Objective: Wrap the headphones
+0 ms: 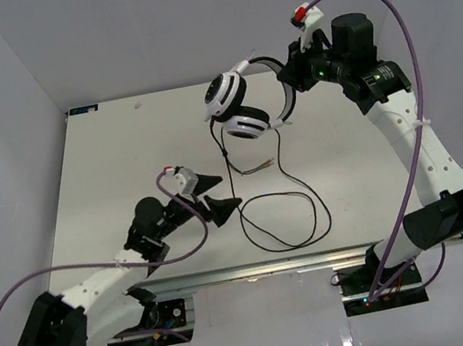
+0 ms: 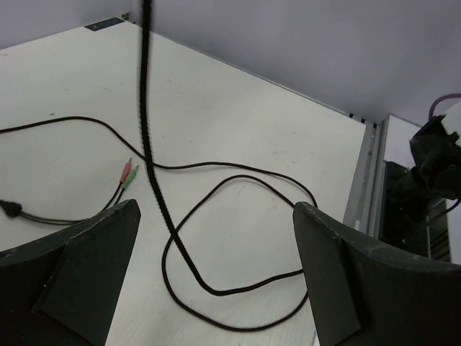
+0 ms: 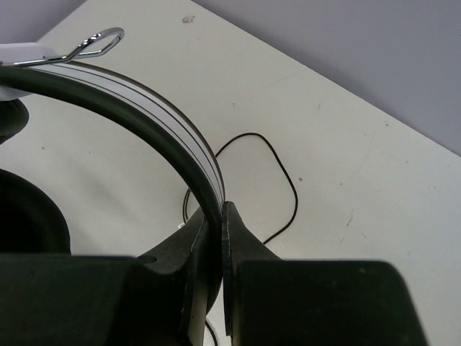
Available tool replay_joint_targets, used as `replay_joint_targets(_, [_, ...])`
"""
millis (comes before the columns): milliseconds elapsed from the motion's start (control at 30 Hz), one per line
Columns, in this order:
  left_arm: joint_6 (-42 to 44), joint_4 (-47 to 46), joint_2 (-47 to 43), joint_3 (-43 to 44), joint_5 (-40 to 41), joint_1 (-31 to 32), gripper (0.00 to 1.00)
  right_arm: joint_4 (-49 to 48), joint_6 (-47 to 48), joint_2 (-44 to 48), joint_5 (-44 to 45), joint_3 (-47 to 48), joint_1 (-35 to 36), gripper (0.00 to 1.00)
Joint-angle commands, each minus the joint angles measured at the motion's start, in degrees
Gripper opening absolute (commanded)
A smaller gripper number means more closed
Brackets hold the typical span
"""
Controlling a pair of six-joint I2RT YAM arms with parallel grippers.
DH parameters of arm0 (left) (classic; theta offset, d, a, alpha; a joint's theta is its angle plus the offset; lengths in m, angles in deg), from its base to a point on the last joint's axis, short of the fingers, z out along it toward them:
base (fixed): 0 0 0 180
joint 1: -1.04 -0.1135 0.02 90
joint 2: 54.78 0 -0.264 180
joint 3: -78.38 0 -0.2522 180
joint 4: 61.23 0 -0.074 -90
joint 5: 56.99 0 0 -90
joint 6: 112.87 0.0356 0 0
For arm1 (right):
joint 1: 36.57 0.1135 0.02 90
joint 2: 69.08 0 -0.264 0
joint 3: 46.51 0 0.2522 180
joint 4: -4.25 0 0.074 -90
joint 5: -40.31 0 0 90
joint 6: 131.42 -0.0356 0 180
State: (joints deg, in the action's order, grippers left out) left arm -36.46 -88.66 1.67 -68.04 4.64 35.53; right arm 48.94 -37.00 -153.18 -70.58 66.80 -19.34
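Observation:
The white-and-black headphones (image 1: 237, 105) hang above the back of the table, held by the headband (image 3: 155, 126). My right gripper (image 1: 288, 87) is shut on that headband (image 1: 280, 84); in the right wrist view my right gripper (image 3: 216, 216) pinches the band. The thin black cable (image 1: 284, 217) drops from the earcups and loops on the table. Its coloured plug end (image 2: 130, 174) lies on the table. My left gripper (image 1: 217, 192) is open and empty, just left of the cable loop (image 2: 238, 238), which shows between its fingers (image 2: 338, 274).
The white table (image 1: 124, 174) is walled by white panels at the left, back and right. Its front edge (image 1: 257, 269) runs just past the cable loop. Purple arm cables (image 1: 183, 251) arc over both arms.

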Motion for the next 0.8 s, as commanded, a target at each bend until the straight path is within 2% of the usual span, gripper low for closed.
replay_joint_targets(0, [10.1,-12.8,13.5,5.0,15.8,5.8,0.98,-7.8,-8.9,3.5,-0.1,0.5,-0.1,0.08])
replay_joint_targets(67, [9.6,-18.0,16.8,5.4,16.1,5.7,0.98,-7.9,-8.9,4.5,-0.1,-0.2,-0.1,0.08])
replay_joint_targets(200, [8.3,-19.6,23.5,8.2,12.2,6.5,0.98,-7.8,-9.2,5.9,-0.8,-0.4,-0.3,0.08])
replay_joint_targets(333, [8.4,-18.3,27.5,10.1,13.7,7.2,0.91,-7.9,-10.8,6.7,-3.5,0.0,-1.1,0.08])
replay_joint_targets(500, [5.1,-24.7,31.2,8.0,12.0,7.0,0.86,-7.8,-12.8,8.5,-7.8,0.1,-3.4,0.08])
replay_joint_targets(667, [1.3,-29.5,35.7,7.0,6.7,7.0,0.74,-8.1,-15.9,10.1,-13.1,0.1,-7.0,0.08])
replay_joint_targets(767, [-1.2,-33.1,38.7,5.1,5.7,6.9,0.58,-8.1,-17.3,10.0,-15.9,1.6,-10.3,0.08])
